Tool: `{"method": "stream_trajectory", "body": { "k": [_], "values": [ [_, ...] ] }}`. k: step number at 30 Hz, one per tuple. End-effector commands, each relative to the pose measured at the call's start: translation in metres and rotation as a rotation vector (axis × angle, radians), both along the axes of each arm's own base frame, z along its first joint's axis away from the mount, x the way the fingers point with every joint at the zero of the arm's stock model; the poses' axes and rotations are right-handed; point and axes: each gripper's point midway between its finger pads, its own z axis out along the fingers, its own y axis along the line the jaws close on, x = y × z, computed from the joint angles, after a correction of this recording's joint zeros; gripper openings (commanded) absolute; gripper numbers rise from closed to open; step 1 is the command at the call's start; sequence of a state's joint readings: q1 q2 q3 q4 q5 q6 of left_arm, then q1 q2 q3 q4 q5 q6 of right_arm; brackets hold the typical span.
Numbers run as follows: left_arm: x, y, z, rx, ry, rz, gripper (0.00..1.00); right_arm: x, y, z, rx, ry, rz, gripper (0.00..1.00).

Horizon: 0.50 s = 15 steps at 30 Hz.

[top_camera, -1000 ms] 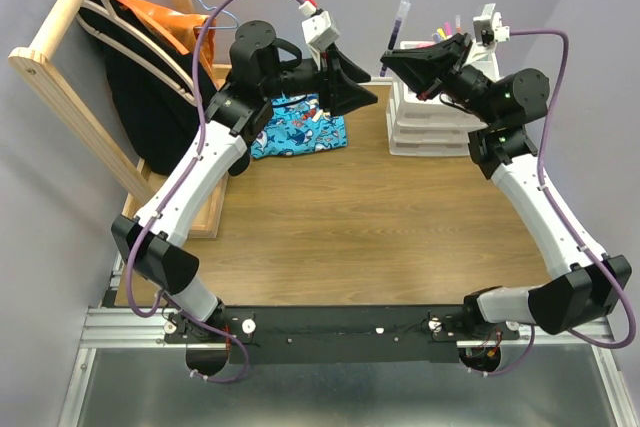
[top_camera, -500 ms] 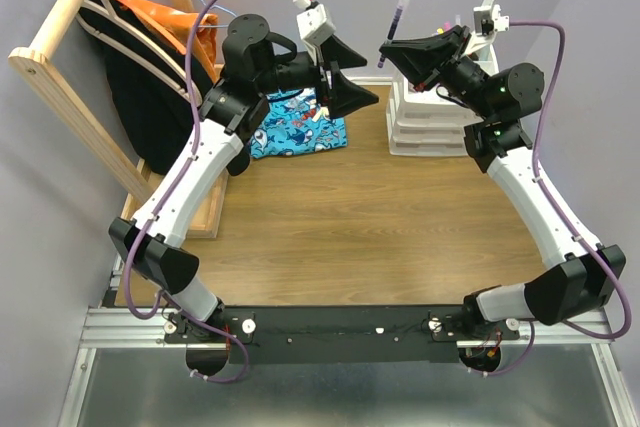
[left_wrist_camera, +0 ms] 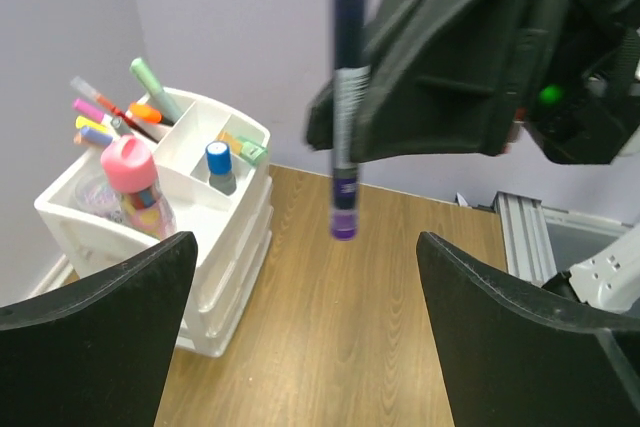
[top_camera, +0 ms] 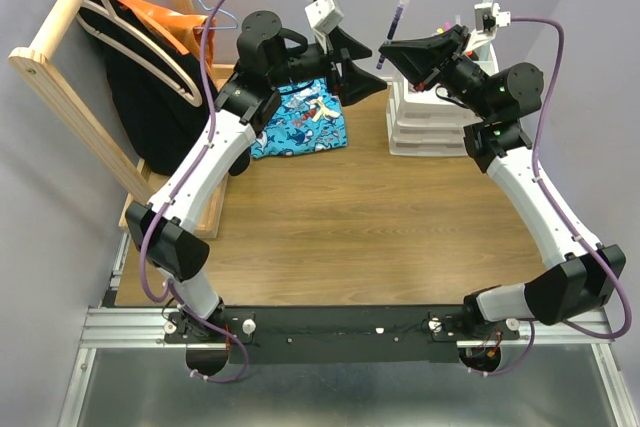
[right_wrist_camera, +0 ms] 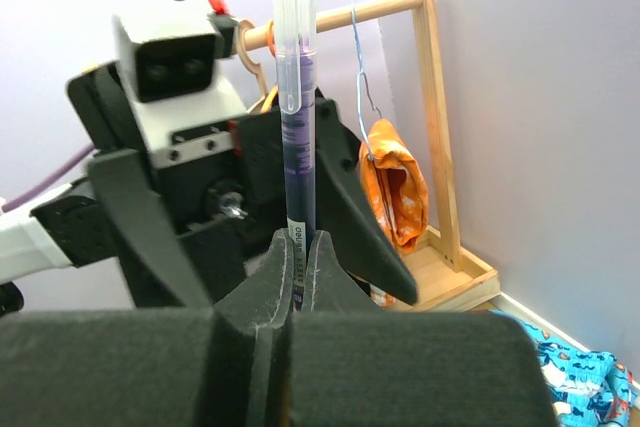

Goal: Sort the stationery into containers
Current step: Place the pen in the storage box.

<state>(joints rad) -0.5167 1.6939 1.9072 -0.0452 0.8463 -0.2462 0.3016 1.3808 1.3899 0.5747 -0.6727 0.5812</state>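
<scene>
Table [top_camera: 350,217] comes first: one wooden top, with one wooden rack [top_camera: 60,77] at its left edge. We count two arms, both raised toward the far side. One white organiser [left_wrist_camera: 225,237] stands at the far right, showing three drawer fronts and open compartments on top. One blue patterned cloth [top_camera: 300,127] lies at the far left-centre.

One purple pen [right_wrist_camera: 297,147] hangs in the air just left of the organiser. Its long axis is near vertical, clear cap up and purple end pointing down at the table. The right end effector [right_wrist_camera: 297,257] is clamped tight on its lower barrel. The left end effector [top_camera: 372,72] gapes fully and holds nothing.

In the compartments we see one pink-capped tube [left_wrist_camera: 135,182], one blue-capped jar [left_wrist_camera: 218,162] and a bunch of markers [left_wrist_camera: 120,112] too crowded to count.
</scene>
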Motion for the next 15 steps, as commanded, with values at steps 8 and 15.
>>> {"method": "stream_trajectory", "body": {
  "k": [8,15],
  "values": [
    [0.011,-0.004,0.015,-0.062,0.022,0.025,0.9,0.005,0.001,-0.006,0.008,0.045,0.0,0.01],
    [-0.006,-0.008,0.024,-0.073,-0.011,-0.073,0.74,0.015,0.003,-0.013,0.005,0.072,-0.011,0.0]
  ]
}}
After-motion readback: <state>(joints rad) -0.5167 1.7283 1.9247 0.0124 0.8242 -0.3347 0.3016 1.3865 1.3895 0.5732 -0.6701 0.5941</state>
